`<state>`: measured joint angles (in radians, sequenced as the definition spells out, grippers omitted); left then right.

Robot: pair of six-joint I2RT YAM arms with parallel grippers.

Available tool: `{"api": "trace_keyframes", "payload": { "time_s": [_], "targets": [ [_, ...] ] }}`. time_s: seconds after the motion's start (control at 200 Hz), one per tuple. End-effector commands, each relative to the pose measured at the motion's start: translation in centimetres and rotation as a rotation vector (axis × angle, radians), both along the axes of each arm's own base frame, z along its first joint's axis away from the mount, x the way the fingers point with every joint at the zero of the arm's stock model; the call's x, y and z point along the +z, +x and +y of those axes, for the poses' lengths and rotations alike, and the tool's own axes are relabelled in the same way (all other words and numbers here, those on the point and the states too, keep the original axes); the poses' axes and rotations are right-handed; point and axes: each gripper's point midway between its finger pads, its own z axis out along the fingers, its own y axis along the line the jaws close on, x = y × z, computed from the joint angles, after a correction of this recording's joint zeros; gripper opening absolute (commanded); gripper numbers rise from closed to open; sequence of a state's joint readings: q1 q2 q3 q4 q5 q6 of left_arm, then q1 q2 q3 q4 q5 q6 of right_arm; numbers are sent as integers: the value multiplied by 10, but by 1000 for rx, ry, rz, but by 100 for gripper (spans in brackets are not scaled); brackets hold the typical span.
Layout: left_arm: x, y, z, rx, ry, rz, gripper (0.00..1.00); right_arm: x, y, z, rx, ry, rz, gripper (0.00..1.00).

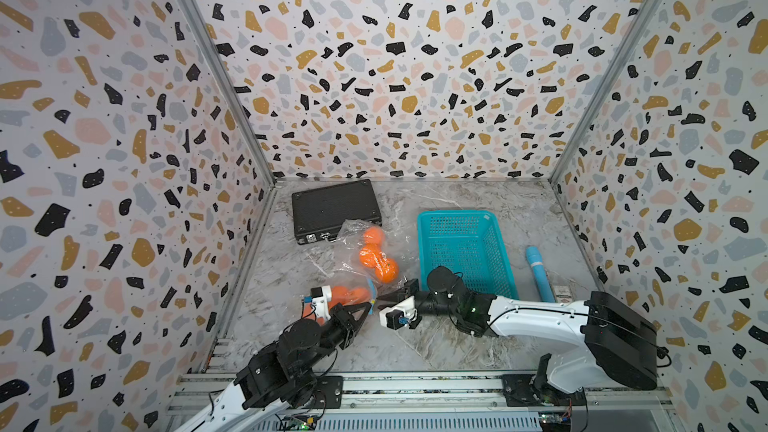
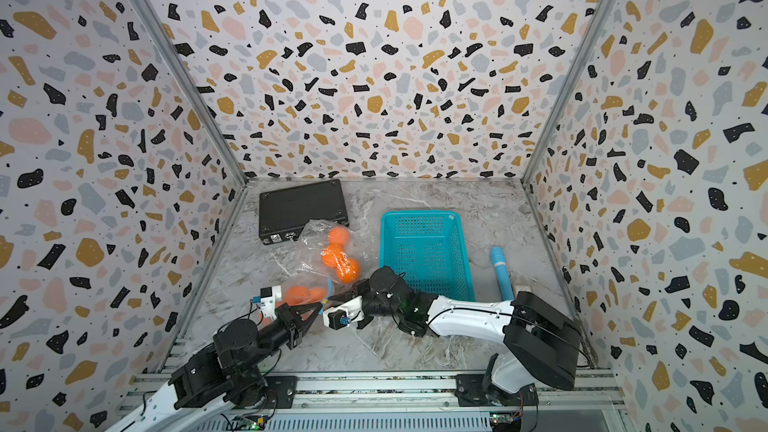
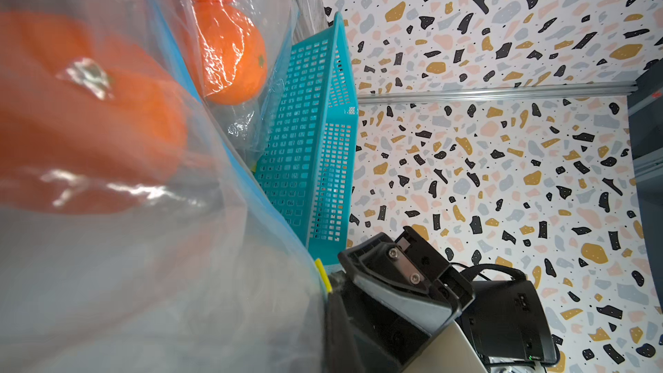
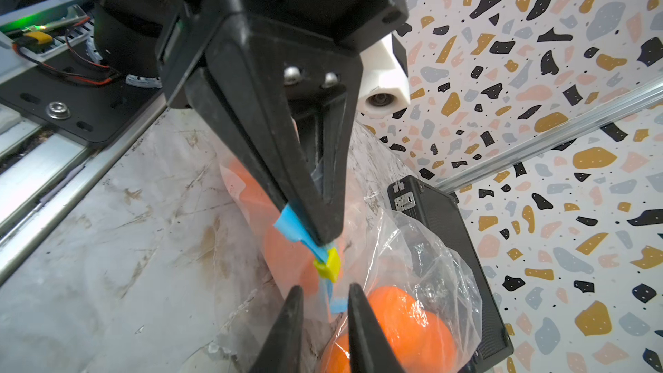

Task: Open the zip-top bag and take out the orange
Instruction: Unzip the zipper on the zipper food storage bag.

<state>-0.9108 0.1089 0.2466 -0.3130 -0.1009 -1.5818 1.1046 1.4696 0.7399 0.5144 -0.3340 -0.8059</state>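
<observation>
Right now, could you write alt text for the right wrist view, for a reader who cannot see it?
The left hand pinches the blue zip strip of a clear zip-top bag holding an orange, just beside its yellow slider. The right hand hovers slightly open near the slider, above a marble table.

Clear glossy plastic film of the zip bag (image 3: pixel 161 281), crinkled and catching light, hard yellow plastic slider (image 4: pixel 328 263), orange (image 3: pixel 229 55) with dimpled, shiny skin, teal moulded plastic basket (image 3: pixel 308 138), matt black ribbed case (image 1: pixel 334 205), scuffed marble-look table (image 4: pixel 125 227), brushed metal rail (image 4: pixel 43 170).
</observation>
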Motion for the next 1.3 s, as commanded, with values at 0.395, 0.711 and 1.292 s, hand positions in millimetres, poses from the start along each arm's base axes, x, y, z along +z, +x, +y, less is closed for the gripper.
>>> {"api": "trace_keyframes", "payload": {
  "time_s": [0.395, 0.711, 1.292],
  "targets": [
    [23, 0, -7, -29, -40, -56, 0, 16, 2, 20, 46, 84, -70, 24],
    [29, 0, -6, -35, -26, -79, 0, 18, 2, 19, 45, 70, -42, 1],
    [126, -36, 29, -108, 23, -387, 0, 0, 38, 29, -12, -184, 42, 0]
  ]
}}
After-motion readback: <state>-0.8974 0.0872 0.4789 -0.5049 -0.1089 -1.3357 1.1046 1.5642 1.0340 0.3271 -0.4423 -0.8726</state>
